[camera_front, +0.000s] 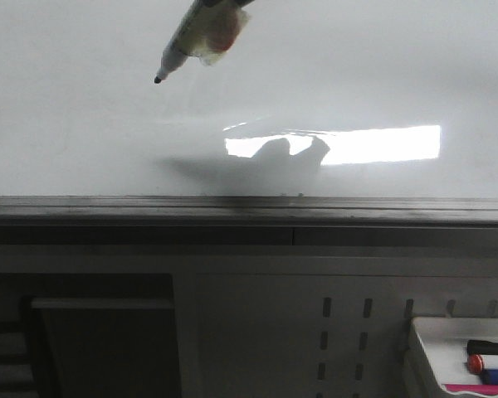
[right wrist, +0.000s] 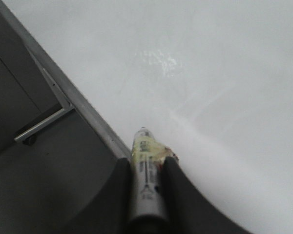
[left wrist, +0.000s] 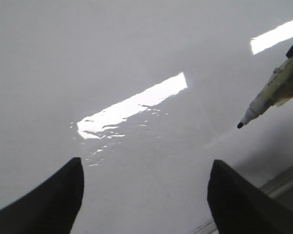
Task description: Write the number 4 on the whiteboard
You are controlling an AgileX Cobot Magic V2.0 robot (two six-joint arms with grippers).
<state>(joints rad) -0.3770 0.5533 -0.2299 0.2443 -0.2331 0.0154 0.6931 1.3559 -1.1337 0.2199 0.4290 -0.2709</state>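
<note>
The whiteboard (camera_front: 83,124) is standing upright ahead of the robot, filling the upper part of the front view, its grey edge rail (camera_front: 249,207) running across the bottom. No ink is showing anywhere on it: the number 4 is not yet written in any view. A bright rectangular glare (camera_front: 373,143) is reflecting off the glossy face, with a dark shadow beside it.

The marker pen (camera_front: 185,37) is angling down toward the board, uncapped, its black tip (camera_front: 158,80) pointing at the bare white area left of the glare. Whether the tip is touching the board or hanging just short of it cannot be told from these views. The tilt is probably serving to present the nib to the board while keeping the barrel clear of it.

The right claw (right wrist: 149,168) is pinching the marker pen's barrel between its two fingers, the label facing the wrist camera and the tip projecting forward toward the board near the edge rail. The left claw (left wrist: 144,195) is spread wide, holding nothing, and is hovering in front of the board with the marker tip visible off to one side.

In front of the board, a pale perforated surface (camera_front: 299,323) is carrying a small white tray (camera_front: 423,340) with spare markers (camera_front: 491,363) at the near right. A dark recess is occupying the near left.
</note>
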